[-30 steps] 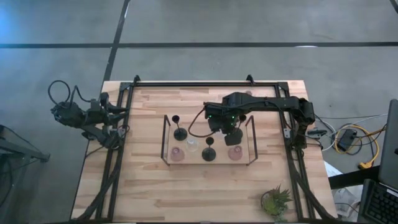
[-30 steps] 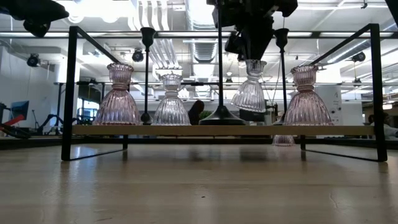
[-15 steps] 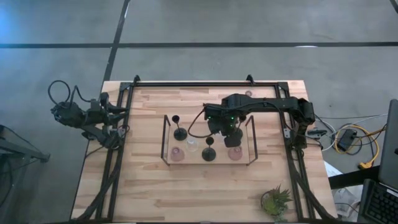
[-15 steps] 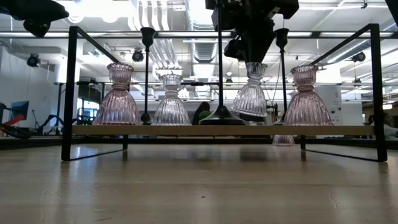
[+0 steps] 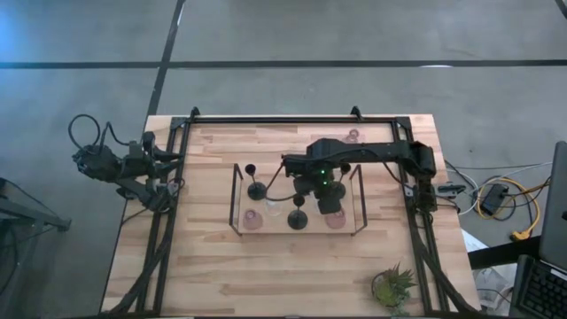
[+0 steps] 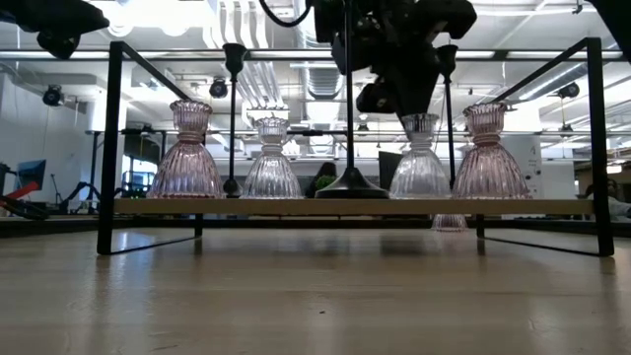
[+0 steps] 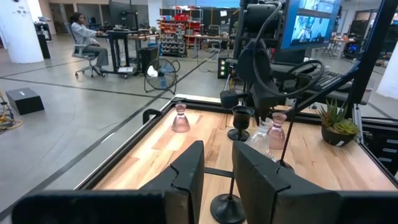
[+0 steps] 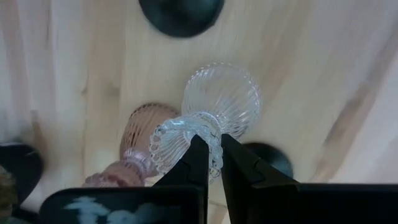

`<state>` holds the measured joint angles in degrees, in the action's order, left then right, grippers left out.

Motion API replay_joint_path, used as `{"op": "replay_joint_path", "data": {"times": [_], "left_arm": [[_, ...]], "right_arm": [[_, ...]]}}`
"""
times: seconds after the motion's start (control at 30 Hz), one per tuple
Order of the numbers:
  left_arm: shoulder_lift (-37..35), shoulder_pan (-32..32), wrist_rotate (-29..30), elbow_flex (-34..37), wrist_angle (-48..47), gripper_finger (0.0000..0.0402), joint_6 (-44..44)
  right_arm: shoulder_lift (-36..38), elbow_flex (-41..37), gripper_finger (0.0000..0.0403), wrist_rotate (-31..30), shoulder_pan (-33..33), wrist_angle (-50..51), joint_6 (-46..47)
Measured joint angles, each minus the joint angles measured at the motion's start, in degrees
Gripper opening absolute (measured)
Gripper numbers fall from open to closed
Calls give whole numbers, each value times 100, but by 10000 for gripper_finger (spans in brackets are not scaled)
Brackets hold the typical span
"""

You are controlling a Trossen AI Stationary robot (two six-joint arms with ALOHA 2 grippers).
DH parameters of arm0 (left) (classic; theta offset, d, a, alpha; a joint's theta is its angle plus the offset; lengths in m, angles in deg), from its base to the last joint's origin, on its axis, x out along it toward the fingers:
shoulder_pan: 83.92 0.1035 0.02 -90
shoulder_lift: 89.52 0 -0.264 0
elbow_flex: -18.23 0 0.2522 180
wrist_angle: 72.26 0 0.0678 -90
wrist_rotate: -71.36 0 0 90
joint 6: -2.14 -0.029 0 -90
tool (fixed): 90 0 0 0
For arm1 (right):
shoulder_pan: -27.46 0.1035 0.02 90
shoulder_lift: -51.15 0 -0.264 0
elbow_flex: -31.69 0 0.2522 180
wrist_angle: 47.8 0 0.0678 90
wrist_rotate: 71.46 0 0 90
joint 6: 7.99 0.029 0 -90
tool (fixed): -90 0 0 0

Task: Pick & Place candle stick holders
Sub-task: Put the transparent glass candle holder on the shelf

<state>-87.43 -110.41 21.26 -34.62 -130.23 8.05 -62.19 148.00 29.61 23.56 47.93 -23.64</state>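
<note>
A wooden tray with a black wire frame (image 5: 236, 190) stands mid-table. On it are black holders (image 5: 256, 189) (image 5: 298, 219), pink glass holders (image 5: 253, 219) (image 5: 335, 219) and a clear glass one (image 5: 275, 206). My right gripper (image 8: 211, 148) is over the tray's right part, shut on another clear glass holder (image 6: 419, 168), which stands upright beside the right pink holder (image 6: 487, 153). My left gripper (image 7: 217, 171) is open and empty at the table's left edge (image 5: 146, 168). My right gripper pinches the ribbed rim of the clear holder's top cup (image 8: 186, 138) between its two fingers, coming from above and pointing down. The holder stands upright below the fingers, its flared base (image 6: 419, 187) on the tray's board.
One pink holder (image 5: 353, 135) stands on the table beyond the tray, near the far edge. A small green potted plant (image 5: 392, 285) sits at the near right corner. The tray's upright frame posts (image 6: 110, 148) (image 6: 595, 148) rise at its corners.
My right gripper has gone down over the tray with the clear holder. The holder, first lifted clear and tilted, has come upright and now stands with its base on the board next to the right pink holder.
</note>
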Motion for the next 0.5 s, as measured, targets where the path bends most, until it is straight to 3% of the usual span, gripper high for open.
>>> {"op": "replay_joint_path", "data": {"times": [0.5], "left_arm": [[0,-1,0,0,2,89,2]], "right_arm": [[-15,153,13,-76,-14,-19,10]]}}
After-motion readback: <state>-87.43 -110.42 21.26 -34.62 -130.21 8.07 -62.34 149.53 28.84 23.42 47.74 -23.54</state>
